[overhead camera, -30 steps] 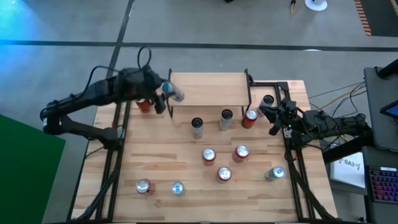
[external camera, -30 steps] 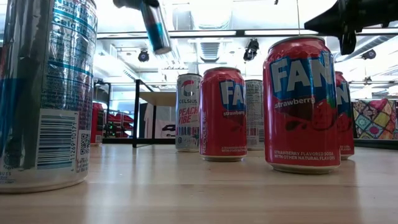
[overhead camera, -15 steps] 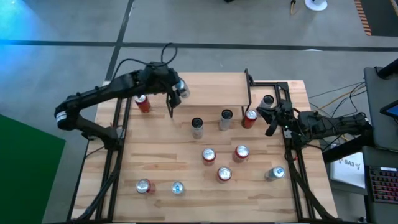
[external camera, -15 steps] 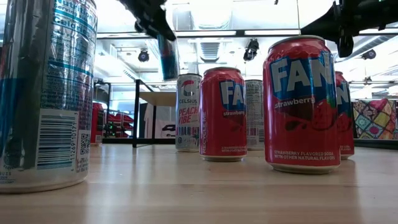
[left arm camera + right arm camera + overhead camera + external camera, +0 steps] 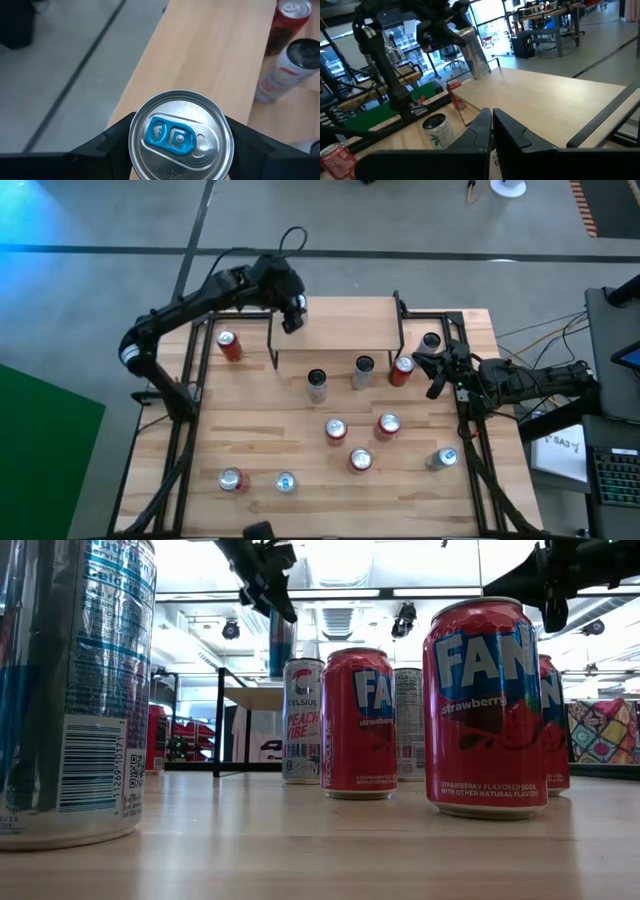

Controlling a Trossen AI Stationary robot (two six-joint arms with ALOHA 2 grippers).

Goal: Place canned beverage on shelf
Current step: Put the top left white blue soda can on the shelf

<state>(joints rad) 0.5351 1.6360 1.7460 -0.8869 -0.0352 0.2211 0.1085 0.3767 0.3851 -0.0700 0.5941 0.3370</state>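
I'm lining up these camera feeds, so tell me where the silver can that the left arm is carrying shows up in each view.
High view: silver can in the left gripper, over the shelf's left end.
Low view: upper middle, hanging above the Celsius can.
Left wrist view: bottom centre, lid with blue tab between the fingers.
Right wrist view: upper middle, tilted above the plank's far end.
Shared landmark: the shelf's light plank.

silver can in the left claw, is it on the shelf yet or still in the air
In the air. The left claw holds the silver can slightly tilted above the shelf near its left end, its base clear of the plank.
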